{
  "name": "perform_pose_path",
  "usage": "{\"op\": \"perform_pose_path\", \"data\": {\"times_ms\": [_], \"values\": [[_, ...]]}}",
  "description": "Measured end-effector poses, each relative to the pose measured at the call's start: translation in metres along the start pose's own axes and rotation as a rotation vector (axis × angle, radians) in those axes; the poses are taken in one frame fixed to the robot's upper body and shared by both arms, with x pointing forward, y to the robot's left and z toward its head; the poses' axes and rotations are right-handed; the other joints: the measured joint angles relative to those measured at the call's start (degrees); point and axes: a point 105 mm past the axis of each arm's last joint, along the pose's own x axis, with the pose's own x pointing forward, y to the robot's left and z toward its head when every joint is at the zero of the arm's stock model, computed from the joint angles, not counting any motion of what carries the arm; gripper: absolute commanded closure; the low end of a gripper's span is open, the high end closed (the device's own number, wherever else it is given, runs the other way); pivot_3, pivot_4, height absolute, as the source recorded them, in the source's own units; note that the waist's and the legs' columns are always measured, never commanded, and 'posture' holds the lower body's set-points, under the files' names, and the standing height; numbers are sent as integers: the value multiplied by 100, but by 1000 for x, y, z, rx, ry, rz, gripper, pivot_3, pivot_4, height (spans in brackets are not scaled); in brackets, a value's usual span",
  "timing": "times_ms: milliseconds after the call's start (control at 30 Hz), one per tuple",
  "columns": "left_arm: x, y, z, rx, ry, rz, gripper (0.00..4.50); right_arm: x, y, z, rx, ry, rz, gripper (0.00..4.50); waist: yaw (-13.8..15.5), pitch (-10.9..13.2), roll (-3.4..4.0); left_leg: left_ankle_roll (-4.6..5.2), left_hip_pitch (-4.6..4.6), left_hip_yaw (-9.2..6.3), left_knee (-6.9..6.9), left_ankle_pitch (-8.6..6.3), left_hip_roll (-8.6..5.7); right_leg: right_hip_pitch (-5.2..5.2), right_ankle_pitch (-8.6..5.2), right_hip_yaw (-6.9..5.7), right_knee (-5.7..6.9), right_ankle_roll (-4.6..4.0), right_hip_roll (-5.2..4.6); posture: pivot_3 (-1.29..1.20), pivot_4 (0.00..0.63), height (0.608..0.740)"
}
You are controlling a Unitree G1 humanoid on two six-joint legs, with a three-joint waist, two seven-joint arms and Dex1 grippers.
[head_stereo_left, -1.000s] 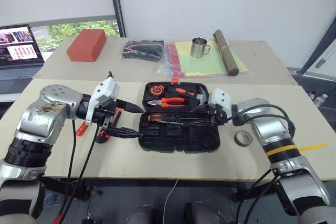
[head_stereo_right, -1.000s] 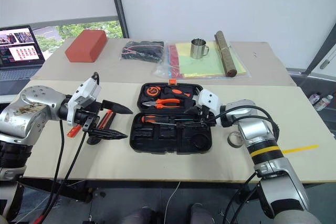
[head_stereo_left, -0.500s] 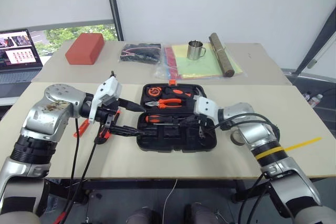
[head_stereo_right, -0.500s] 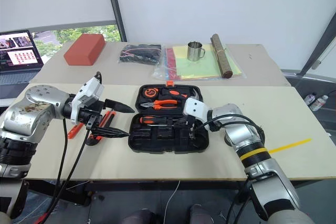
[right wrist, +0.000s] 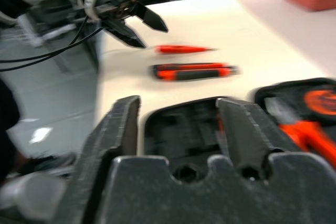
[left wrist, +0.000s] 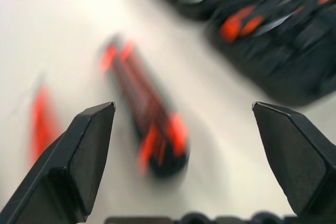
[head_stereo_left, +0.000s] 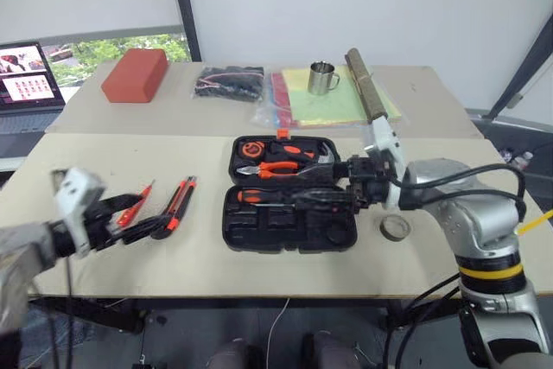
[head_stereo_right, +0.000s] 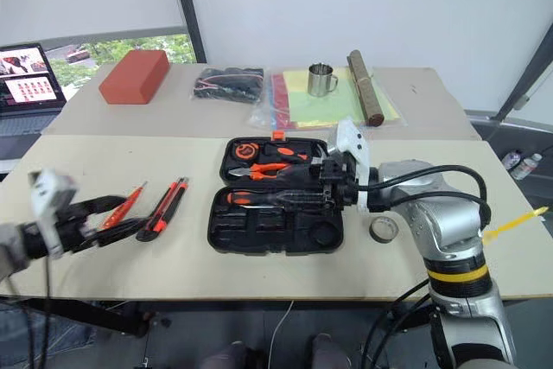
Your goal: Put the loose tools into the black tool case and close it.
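Note:
The black tool case [head_stereo_left: 335, 236] lies open in the middle of the table. Pliers, a tape measure and a hammer sit in its lid, and two orange-black screwdrivers lie in the near half. To its left lie the utility knife [head_stereo_left: 178, 205] and the slim orange tester screwdriver [head_stereo_left: 136, 205], on the bare table. The grey tape roll [head_stereo_left: 396, 228] rests right of the case. My left gripper [head_stereo_left: 143, 218] is open, low by the near ends of those two tools. My right gripper [right wrist: 181, 106] hangs open and empty over the case, pointing left.
On the far table stand a red block [head_stereo_left: 134, 75], a black bag of cables [head_stereo_left: 229, 84], a metal cup [head_stereo_left: 324, 78], a brown roll [head_stereo_left: 367, 85] and coloured sheets [head_stereo_left: 324, 105]. A laptop [head_stereo_left: 26, 75] sits at the far left.
My left arm swung away from the case, leftward and down toward the table's near left. My right gripper lifted back out of the case and is about half open, as before.

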Motion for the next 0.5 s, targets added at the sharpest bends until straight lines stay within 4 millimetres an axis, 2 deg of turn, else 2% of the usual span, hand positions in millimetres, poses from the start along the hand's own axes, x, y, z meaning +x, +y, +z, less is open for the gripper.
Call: {"op": "perform_pose_path", "data": {"times_ms": [67, 100, 200, 300, 333, 367, 500], "values": [[-10, 6, -12, -26, 32, 62, 0, 1, 2, 1, 4, -2, 1, 129, 59, 3, -4, -6, -6, -3, 1, -3, 3, -4, -2, -6, -2, 3, -2, 0, 150, 736], [-14, 9, -17, -29, 53, 92, 0, 2, 4, 2, -2, -5, -3, 129, 114, 3, -4, -10, 0, -3, 1, -5, 3, -17, -2, -6, -1, 8, -4, 0, 150, 736], [-10, 22, -15, -9, 71, 129, 0, 5, 5, 0, 3, 1, -15, 129, 227, 2, -5, -25, 7, -5, 2, 3, 2, -16, 1, -10, 1, 19, -10, 0, 150, 736], [5, 36, 1, 21, 79, 143, 0, 7, 5, -6, 12, 15, -23, 129, 298, 0, -9, -32, 1, -2, 2, 8, 0, -25, 17, -7, 1, 17, -10, 0, 150, 736], [11, 43, 9, 35, 94, 152, 0, 10, 7, -8, 16, 23, -16, 129, 282, -1, -10, -30, -4, 10, 0, 6, 0, -29, 40, -2, -5, -13, -8, 0, 150, 736], [28, 49, 14, 29, 126, 130, 0, 8, 6, -11, 17, 33, -37, 129, 283, -3, -8, -29, -8, 10, -5, 7, -16, -24, 41, -3, 13, -12, -10, 0, 150, 736], [60, 56, 15, -6, 216, 97, 0, 9, 7, -9, -5, 34, -55, 129, 202, -5, -12, -27, -17, 28, -19, 10, -12, -29, 40, -25, 4, -12, 40, 0, 150, 736]]}}
